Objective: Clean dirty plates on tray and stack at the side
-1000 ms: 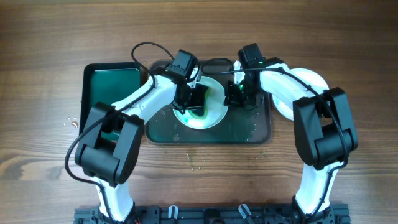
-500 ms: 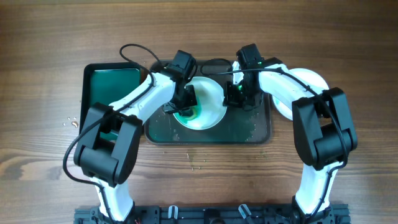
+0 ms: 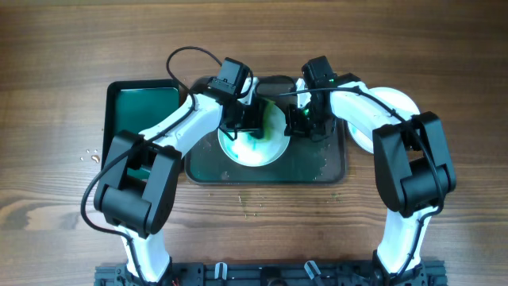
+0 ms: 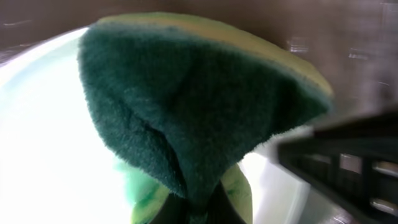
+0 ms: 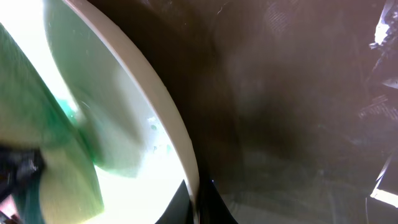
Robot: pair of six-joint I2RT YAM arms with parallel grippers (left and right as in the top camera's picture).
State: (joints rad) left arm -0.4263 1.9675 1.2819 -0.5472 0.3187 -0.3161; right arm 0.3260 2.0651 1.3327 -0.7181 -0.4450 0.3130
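Overhead: mid-scrub
L end effector [image 3: 244, 125] clamps sponge [image 4: 186, 106] on plate [image 3: 258, 151]; R end effector [image 3: 298, 122] pinches rim to steady it

Wooden table [image 3: 63, 48], dark tray [image 3: 319, 164], green tray [image 3: 143, 103]

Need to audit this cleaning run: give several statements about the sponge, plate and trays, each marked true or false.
1. The left hand presses a green-and-yellow sponge onto the round white plate. True.
2. The plate lies outside any tray. False: it lies in the large dark grey-green tray.
3. The right hand grips the plate's rim. True.
4. The plate is spotless. False: a teal-green smear shows on it.
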